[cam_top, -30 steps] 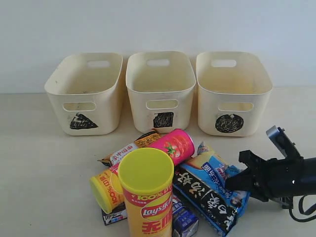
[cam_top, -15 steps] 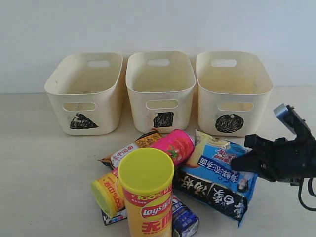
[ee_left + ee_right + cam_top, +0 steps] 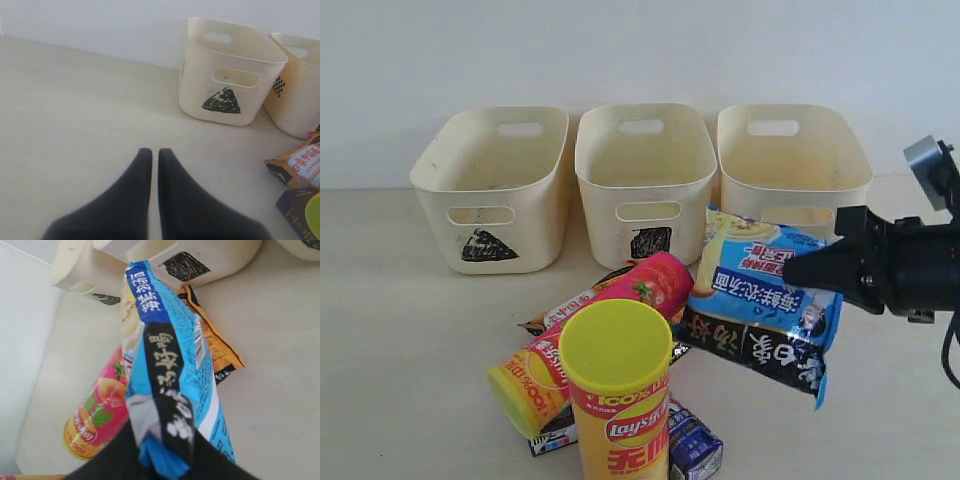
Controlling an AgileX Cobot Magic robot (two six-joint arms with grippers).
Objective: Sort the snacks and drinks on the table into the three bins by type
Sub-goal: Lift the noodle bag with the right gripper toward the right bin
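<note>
My right gripper [image 3: 798,270] [image 3: 165,460] is shut on one end of the blue-white foil bag [image 3: 760,285] [image 3: 170,365] and holds it off the table in front of the circle bin [image 3: 745,215]. A black strip with white lettering rises with it; I cannot tell whether that is a separate bag. Below lie the pink canister [image 3: 645,285] [image 3: 97,410] with a yellow-orange end [image 3: 525,385] and the orange-brown bag [image 3: 575,305] [image 3: 217,347]. The tall Lay's canister [image 3: 616,400] stands in front, by the dark purple carton [image 3: 695,450]. My left gripper [image 3: 151,152] is shut on nothing, over bare table.
The triangle bin [image 3: 430,180] [image 3: 200,85], the square bin [image 3: 605,225] [image 3: 295,100] and the circle bin stand in a row at the back. A blue and white carton [image 3: 552,432] peeks out under the yellow-orange end of the pink canister. Bare table [image 3: 410,340] lies to the left.
My right gripper has risen, lifting the blue-white bag off the pile. The pink and yellow-orange canister has shifted leftward.
</note>
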